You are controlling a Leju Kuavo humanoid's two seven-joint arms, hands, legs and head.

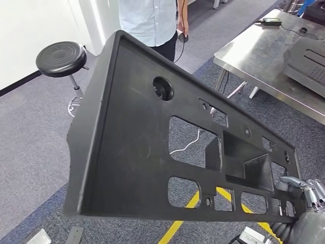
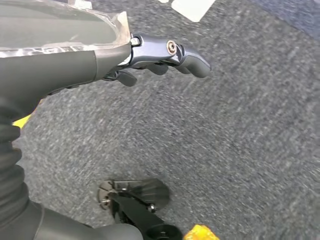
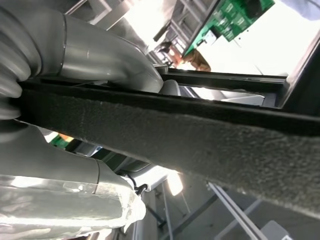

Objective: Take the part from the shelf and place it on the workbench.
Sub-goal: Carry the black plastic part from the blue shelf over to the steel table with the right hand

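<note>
grey carpet [image 1: 30, 137] behind; right hand [image 1: 306, 195] grips black part [image 1: 130, 152].

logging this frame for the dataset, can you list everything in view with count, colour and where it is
part: 1, black, large panel with cut-outs, held up tilted across the middle of the head view
workbench: 1, silver metal, upper right, beyond the part
grey moulded item: 1, dark grey, on the workbench at the right edge
small black device: 1, black, with a cable, far side of the workbench
stool: 1, black round seat, upper left on the carpet
floor tape: yellow stripes on the grey carpet, seen under the part
person: 1, light blue shirt, standing behind the part
right hand: 1, silver and grey, grips the part's lower right end
left hand: 1, grey, holds nothing, above carpet
</note>
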